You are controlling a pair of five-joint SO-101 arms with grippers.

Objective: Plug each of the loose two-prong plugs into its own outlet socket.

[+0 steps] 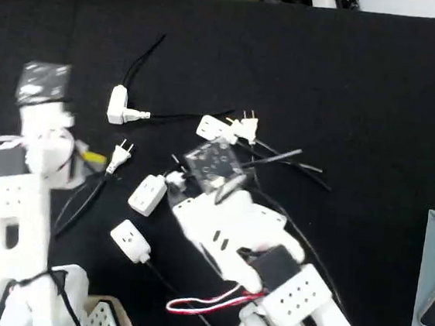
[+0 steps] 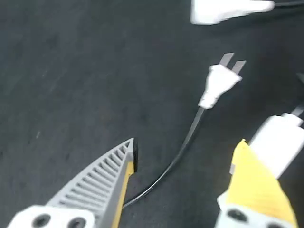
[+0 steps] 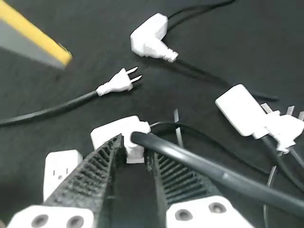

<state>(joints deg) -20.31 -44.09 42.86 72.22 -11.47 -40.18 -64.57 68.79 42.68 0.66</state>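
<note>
The right gripper [image 3: 134,147] has its jaws clamped on a white plug [image 3: 135,154] that hangs clear of an outlet socket [image 3: 110,134]. The left gripper [image 2: 187,143] holds its jaws apart, with a loose plug [image 2: 218,81] lying just beyond them, near that outlet socket. A second socket [image 3: 59,171] sits just beside it.

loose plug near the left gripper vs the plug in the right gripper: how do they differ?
The loose plug lies free on the table; the held plug is pinched in the right gripper. The loose plug's prongs are bare; the held plug's are hidden, its front clear of any socket. Both are white with black cables.
</note>
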